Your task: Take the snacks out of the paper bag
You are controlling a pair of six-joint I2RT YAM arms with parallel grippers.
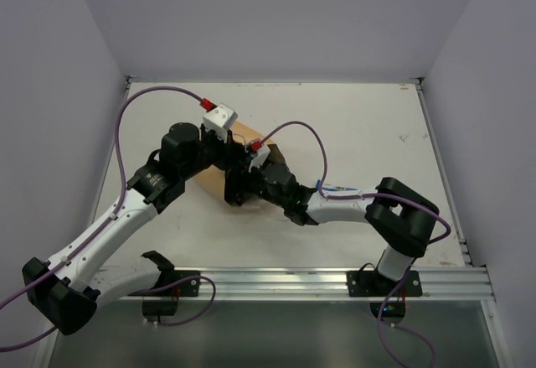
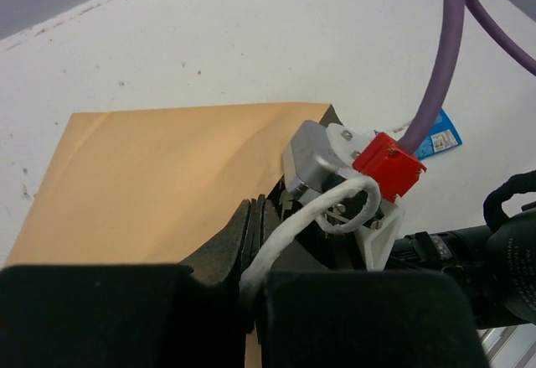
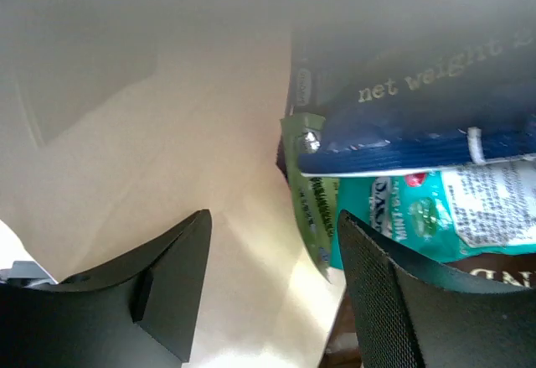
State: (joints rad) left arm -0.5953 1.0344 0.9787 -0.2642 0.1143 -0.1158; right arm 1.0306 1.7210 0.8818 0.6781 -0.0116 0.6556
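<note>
Lying inside one paper bag: perhaps four snacks.

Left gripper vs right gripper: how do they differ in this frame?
Left gripper is shut, pinching the white string handle of the paper bag; right gripper is open, gripping nothing. Left gripper sits outside the bag; right gripper is inside it, facing the dark blue chip bag and teal-white packet. Both work the same bag.

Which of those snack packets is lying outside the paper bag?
The blue-white packet, out on the table beyond the bag. The dark blue packet and teal-white packet sit inside the paper bag, before the open right gripper.
</note>
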